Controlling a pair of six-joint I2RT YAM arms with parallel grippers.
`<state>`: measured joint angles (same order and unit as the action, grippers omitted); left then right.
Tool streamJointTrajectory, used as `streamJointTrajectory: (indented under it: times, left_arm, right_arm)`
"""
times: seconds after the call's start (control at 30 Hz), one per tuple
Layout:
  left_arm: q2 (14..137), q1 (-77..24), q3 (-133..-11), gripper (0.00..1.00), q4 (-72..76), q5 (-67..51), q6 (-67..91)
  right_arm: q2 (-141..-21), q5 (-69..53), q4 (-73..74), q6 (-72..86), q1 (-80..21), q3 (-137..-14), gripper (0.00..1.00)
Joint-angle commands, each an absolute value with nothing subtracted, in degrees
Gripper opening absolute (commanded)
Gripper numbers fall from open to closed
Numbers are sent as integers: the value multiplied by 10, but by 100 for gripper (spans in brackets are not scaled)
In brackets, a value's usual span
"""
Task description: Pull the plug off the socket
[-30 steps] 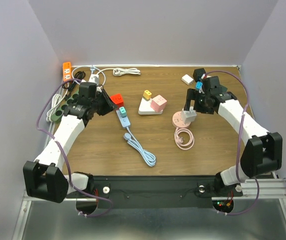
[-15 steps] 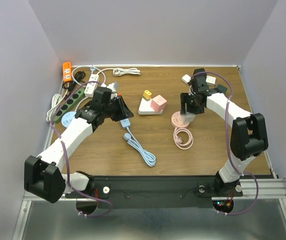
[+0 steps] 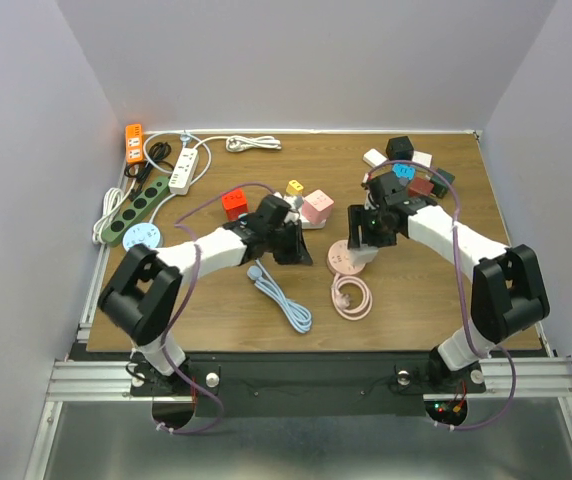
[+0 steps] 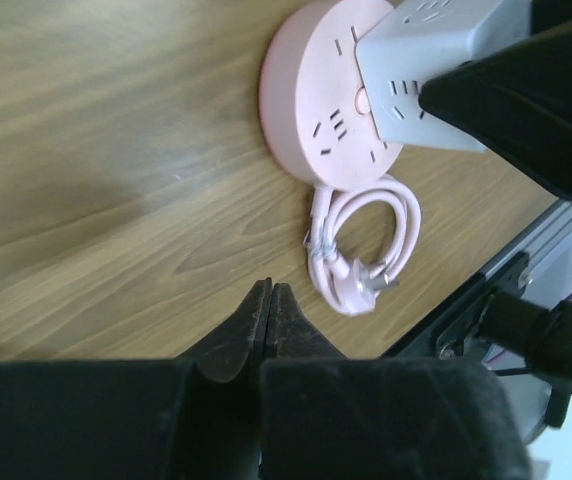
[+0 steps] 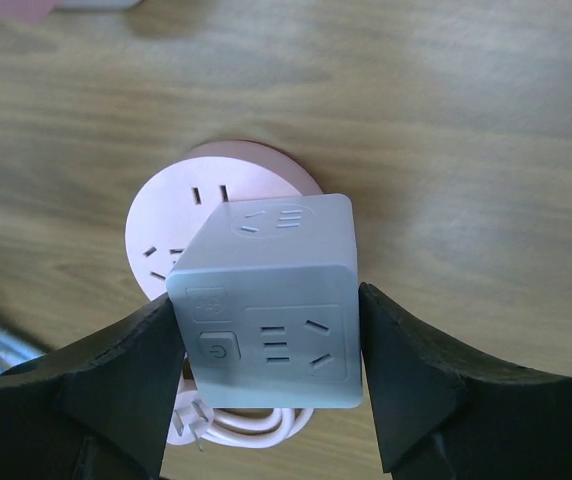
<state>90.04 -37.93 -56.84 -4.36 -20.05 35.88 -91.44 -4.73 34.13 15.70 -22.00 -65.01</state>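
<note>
Rt wrist view: cube plug (image 5: pixel 266 300) covers mid of pink socket (image 5: pixel 161 220); join btwn them not visible. Pink cord (image 5: pixel 266 432) mostly hidden under cube + fingers. Top view: cube nearly all under right gripper (image 3: pixel 366 240). Far-right adapters (image 3: pixel 413 172) too small to ID.

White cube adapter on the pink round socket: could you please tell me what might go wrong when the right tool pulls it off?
1. The pink round socket is not pinned: the shut left tool sits beside it, apart, so it could lift with the white cube adapter.
2. The right tool grips smooth side faces and may slip.
3. The coiled pink cable would likely drag along.
</note>
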Motion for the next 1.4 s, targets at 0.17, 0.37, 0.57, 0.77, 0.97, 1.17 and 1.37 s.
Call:
streamJointTrajectory:
  times: [0.17, 0.37, 0.57, 0.77, 0.97, 1.17, 1.37]
  left_arm:
    - [999, -436, -612, 0, 85, -223, 392]
    - [1018, -456, -633, 0, 86, -214, 397]
    - [1028, -464, -622, 0, 110, -198, 413]
    - [1090, -464, -631, 0, 46, -131, 424]
    - [1132, -462, -642, 0, 8, -91, 425]
    - [1172, -462, -647, 0, -22, -88, 429]
    - [1194, -462, -641, 0, -25, -100, 427]
  right_arm:
    - [-882, -38, 375, 229, -277, -646, 1]
    - [-902, -18, 380, 257, -289, -652, 0]
    - [-916, -11, 381, 273, -296, -662, 0]
    - [-928, -5, 384, 287, -299, -682, 1]
    - [-937, -5, 392, 292, -304, -694, 0]
    - [-883, 52, 417, 321, -307, -724, 0]
    - [-858, 84, 453, 326, -307, -793, 0]
